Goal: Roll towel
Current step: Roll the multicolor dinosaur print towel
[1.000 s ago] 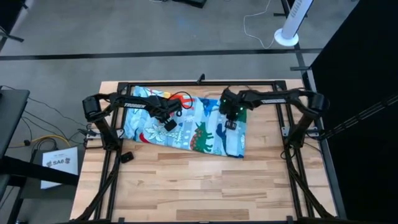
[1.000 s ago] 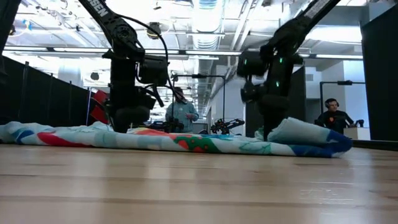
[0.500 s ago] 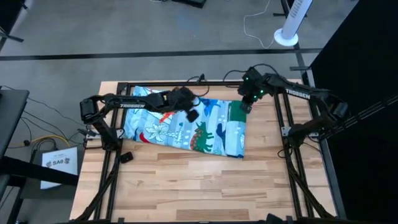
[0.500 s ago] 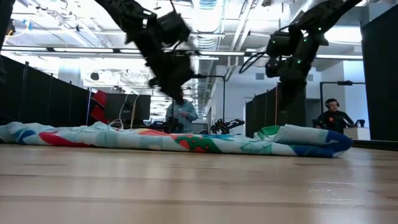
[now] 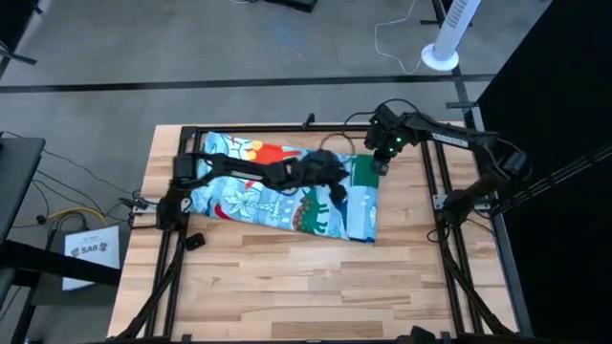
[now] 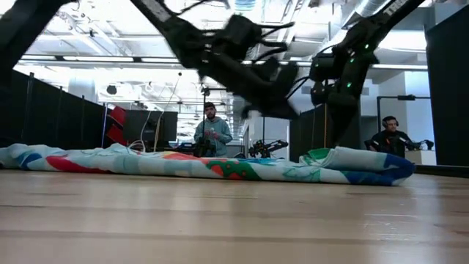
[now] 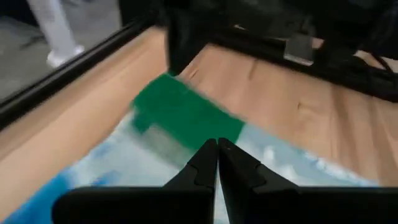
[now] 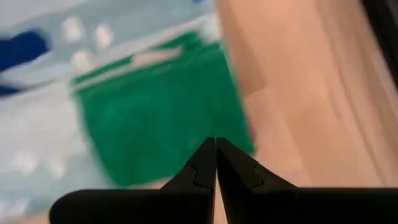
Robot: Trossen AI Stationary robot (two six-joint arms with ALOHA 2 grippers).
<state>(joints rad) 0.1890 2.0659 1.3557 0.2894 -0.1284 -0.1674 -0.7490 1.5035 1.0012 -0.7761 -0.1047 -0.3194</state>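
The towel (image 5: 277,191) lies flat across the table's (image 5: 316,296) far half, unrolled; the left gripper (image 5: 335,187), fingers closed and empty, has swung across to its green corner; the right gripper (image 5: 381,164), closed and empty, hangs there too.

The towel (image 5: 287,191) lies spread on the table (image 5: 287,287), toward its far edge. The left gripper (image 5: 337,183) hangs over the towel's right half; the right gripper (image 5: 382,164) hangs just beyond the towel's far right corner.
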